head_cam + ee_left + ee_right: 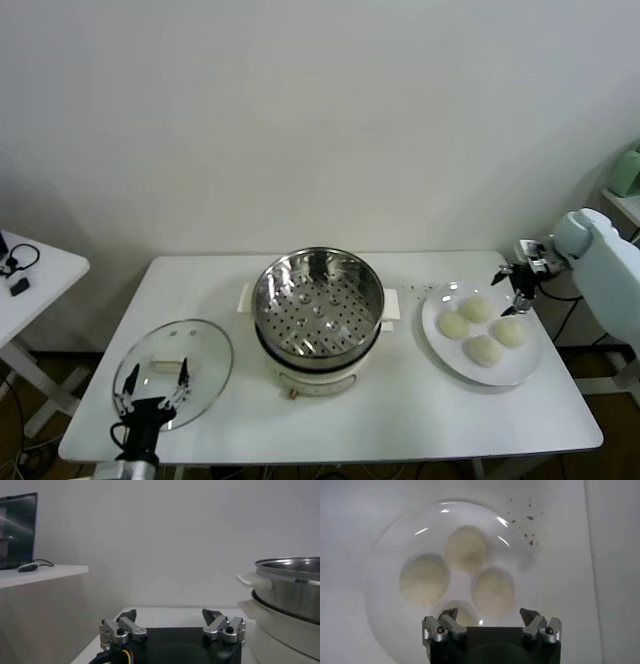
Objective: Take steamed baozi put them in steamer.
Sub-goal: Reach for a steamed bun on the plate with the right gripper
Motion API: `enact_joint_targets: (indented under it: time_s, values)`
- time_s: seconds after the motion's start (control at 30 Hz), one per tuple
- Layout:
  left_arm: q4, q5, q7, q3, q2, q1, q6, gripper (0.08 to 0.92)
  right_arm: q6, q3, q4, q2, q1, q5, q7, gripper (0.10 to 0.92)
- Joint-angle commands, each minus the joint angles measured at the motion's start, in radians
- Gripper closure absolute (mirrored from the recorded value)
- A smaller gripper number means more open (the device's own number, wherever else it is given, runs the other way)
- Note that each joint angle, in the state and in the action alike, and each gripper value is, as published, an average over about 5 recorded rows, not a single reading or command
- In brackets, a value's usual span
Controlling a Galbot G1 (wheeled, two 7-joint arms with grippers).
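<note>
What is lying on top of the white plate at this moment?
Four steamed baozi lie clustered on the white plate. The right hand hovers open above them. In the right wrist view it covers most of one bun.

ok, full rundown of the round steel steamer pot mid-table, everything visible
The round shiny steel steamer pot stands upright at the middle of the white table, on a white electric base with side handles. Inside is a perforated steel tray, with no buns on it. It is uncovered: the round glass lid lies flat on the table to its left. The white plate with four cream-white buns sits to its right. Nothing touches the pot; neither gripper is near it.
</note>
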Motion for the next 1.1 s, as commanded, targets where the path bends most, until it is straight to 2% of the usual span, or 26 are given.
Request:
enact_joint_targets:
  time_s: [0.03, 0.73, 0.97, 1.1]
  values:
    - [0.009, -0.031, -0.003, -0.002, -0.002, -0.006, 0.013, 0.177, 0.044, 0.090, -0.139, 0.123, 0.005, -0.221, 0.059, 0.203]
    - [0.033, -0.031, -0.010, -0.003, -0.004, -0.011, 0.008, 0.177, 0.044, 0.148, -0.165, 0.154, -0.038, -0.263, 0.150, 0.203]
    - [0.037, -0.032, -0.014, -0.004, -0.006, -0.006, 0.004, 0.177, 0.039, 0.150, -0.169, 0.155, -0.037, -0.268, 0.151, 0.290]
    - [0.038, -0.032, -0.016, -0.005, -0.006, -0.005, 0.003, 0.177, 0.038, 0.152, -0.168, 0.152, -0.037, -0.269, 0.151, 0.310]
